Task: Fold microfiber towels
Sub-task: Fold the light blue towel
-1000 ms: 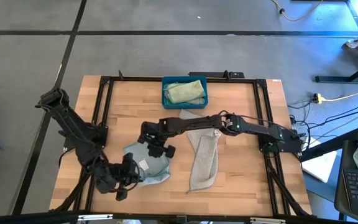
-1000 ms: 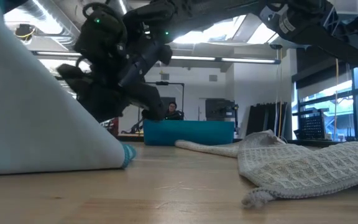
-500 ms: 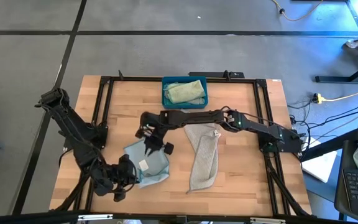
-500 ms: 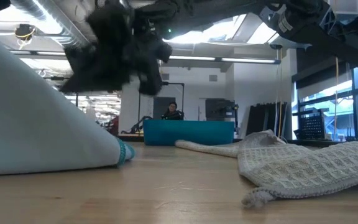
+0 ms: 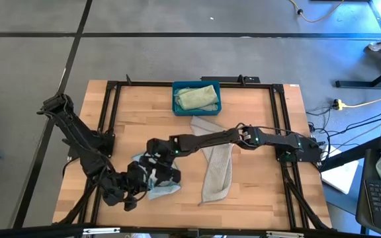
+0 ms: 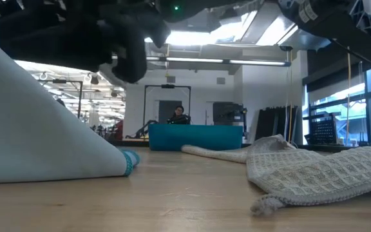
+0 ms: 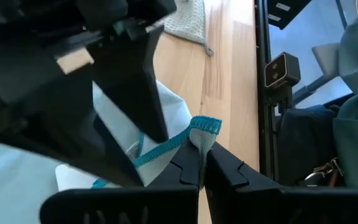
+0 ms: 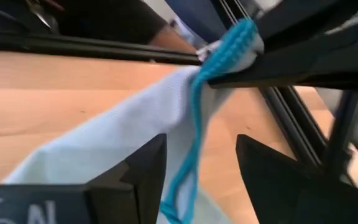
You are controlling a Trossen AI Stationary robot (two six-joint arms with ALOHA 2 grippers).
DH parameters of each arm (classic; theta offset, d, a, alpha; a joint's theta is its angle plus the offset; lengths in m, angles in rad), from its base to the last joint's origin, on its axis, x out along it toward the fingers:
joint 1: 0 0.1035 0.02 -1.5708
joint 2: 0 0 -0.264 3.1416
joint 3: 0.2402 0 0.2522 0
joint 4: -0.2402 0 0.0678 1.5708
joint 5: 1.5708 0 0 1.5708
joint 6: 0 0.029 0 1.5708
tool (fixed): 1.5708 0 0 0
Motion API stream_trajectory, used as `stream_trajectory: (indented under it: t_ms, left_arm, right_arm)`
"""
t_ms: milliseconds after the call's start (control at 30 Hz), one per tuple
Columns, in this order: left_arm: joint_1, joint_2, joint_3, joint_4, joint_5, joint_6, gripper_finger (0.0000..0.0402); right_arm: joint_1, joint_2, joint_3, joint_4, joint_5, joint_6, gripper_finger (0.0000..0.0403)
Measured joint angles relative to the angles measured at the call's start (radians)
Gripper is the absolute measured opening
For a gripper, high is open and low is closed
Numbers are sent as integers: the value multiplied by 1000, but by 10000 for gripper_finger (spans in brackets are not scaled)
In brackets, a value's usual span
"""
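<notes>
A pale blue towel (image 5: 169, 185) with a teal hem lies at the near left. One corner is raised, and its lower fold (image 6: 129, 162) rests on the table. My left gripper (image 5: 141, 180) is shut on that raised corner. My right gripper (image 8: 201, 144) stands open right beside it, with one finger on either side of the hemmed edge (image 8: 191, 130) just below the corner. I cannot tell whether it touches the cloth. A grey-beige waffle towel (image 5: 218, 168) lies flat in the middle. My left gripper pinches the pale blue towel's teal-hemmed corner (image 7: 204, 127) between its two fingertips (image 7: 188, 163). The fingers come at a slant from the table's left. The corner stands clear of the table, and the cloth slopes down from it, fairly smooth, to the part lying on the wood.
A teal-blue bin (image 5: 175, 100) at the far middle holds a pale green towel (image 5: 197, 98). Black frame rails (image 5: 275, 119) run along the table's sides. Bare wood shows to the right of the grey-beige towel.
My right gripper first drew back toward the far edge. It then came toward the near edge and up, close to my left gripper and the held corner. The towel's raised slope stands about as high as before.
</notes>
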State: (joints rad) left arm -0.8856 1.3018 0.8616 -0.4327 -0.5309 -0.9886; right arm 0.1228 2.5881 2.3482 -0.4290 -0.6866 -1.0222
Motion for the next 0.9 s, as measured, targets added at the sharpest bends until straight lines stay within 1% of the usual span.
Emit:
stream_trajectory:
  t_ms: [67, 233, 300, 367, 467, 567, 700, 800, 900]
  left_arm:
    - [0, 0, 0, 0, 0, -1, 0]
    - [-6, 0, 0, 0, 1, -22, 0]
    - [-7, 0, 0, 2, 2, -23, 0]
    - [-7, 0, 0, 2, 2, -23, 0]
    - [-5, 0, 0, 2, -5, -6, 0]
    - [6, 0, 0, 3, -18, 22, 0]
    - [31, 0, 0, 27, -54, 104, 0]
    - [50, 0, 0, 78, -44, 169, 0]
    - [57, 0, 0, 106, -29, 206, 0]
  right_arm:
    - [2, 0, 0, 15, 27, -3, 191]
    - [-3, 0, 0, 10, 16, -6, 156]
    - [-8, 0, 0, 10, -11, -8, 136]
    - [-12, 0, 0, -2, -64, -8, 117]
    - [-15, 1, -14, 6, -139, -9, 99]
    - [-14, 4, -18, -3, -148, -26, 99]
    - [-7, 12, -17, 8, -120, -26, 117]
    - [-6, 14, -18, 7, -55, -5, 135]
    - [-9, 14, -18, 4, -53, -3, 149]
